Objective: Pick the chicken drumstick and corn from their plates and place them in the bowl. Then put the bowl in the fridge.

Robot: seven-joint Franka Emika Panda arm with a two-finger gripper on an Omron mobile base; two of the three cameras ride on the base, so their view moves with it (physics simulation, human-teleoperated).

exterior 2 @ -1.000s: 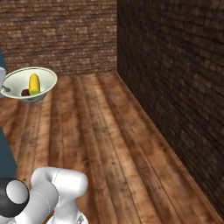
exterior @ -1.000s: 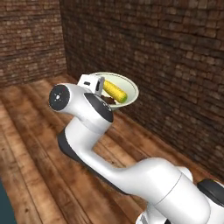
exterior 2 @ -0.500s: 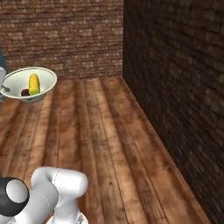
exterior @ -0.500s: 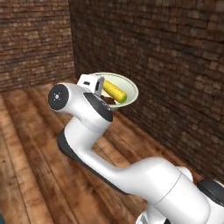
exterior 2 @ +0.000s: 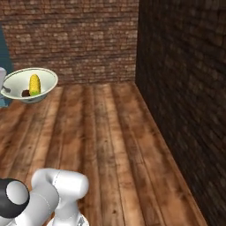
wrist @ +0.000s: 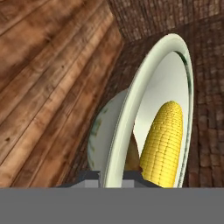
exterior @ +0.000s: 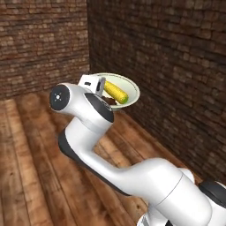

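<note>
Here, brick walls (exterior: 167, 57) meet in a corner beyond my gripper (wrist: 111, 175), with plank floor (exterior 2: 110, 132) well below it. My jaws are pinched tight on the near rim of the bowl (exterior: 132, 86), holding it in the air, one finger inside the rim and one outside. The corn (wrist: 164, 140) lies in the bowl just past my fingertips, and the drumstick (exterior 2: 26, 93) sits beside it, touching the cob.
</note>
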